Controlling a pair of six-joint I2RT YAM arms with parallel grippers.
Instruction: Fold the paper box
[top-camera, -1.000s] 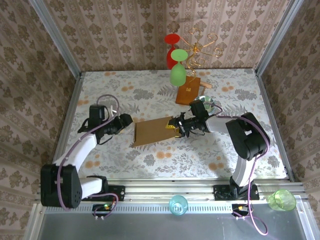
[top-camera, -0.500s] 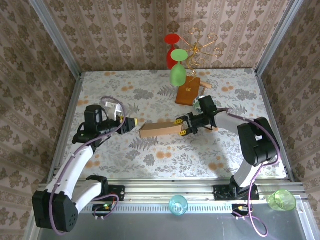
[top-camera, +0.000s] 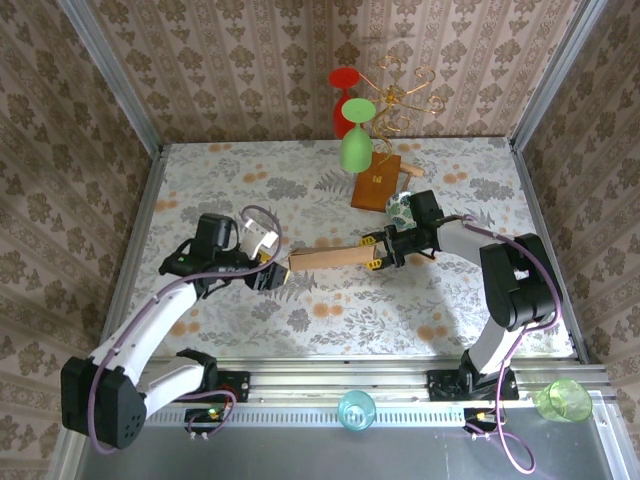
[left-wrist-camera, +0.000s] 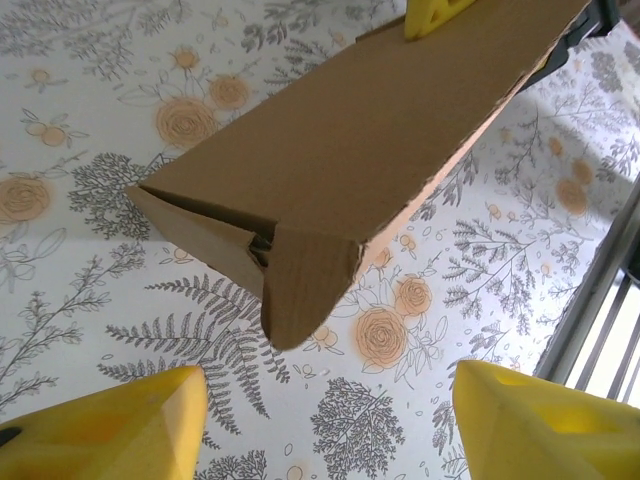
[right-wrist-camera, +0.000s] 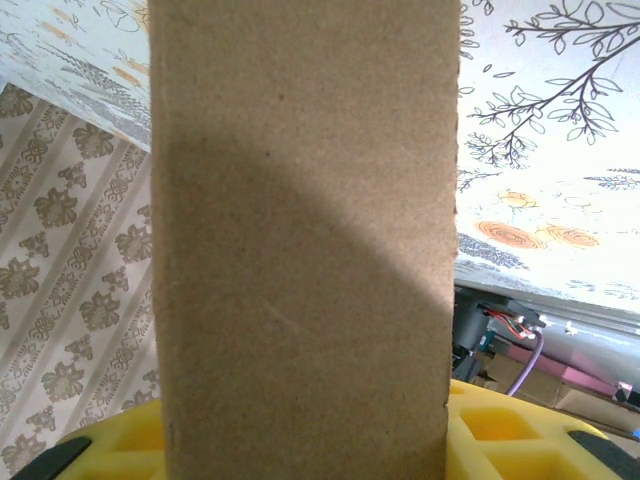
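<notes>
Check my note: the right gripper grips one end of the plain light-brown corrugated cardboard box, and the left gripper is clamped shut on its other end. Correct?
Not quite. The right gripper does grip one end of the light-brown corrugated cardboard box, but the left gripper is open. The left wrist view shows its yellow fingers spread wide, not touching the box's other end.

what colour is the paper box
Light brown; paper box shows best in left wrist view.
</notes>
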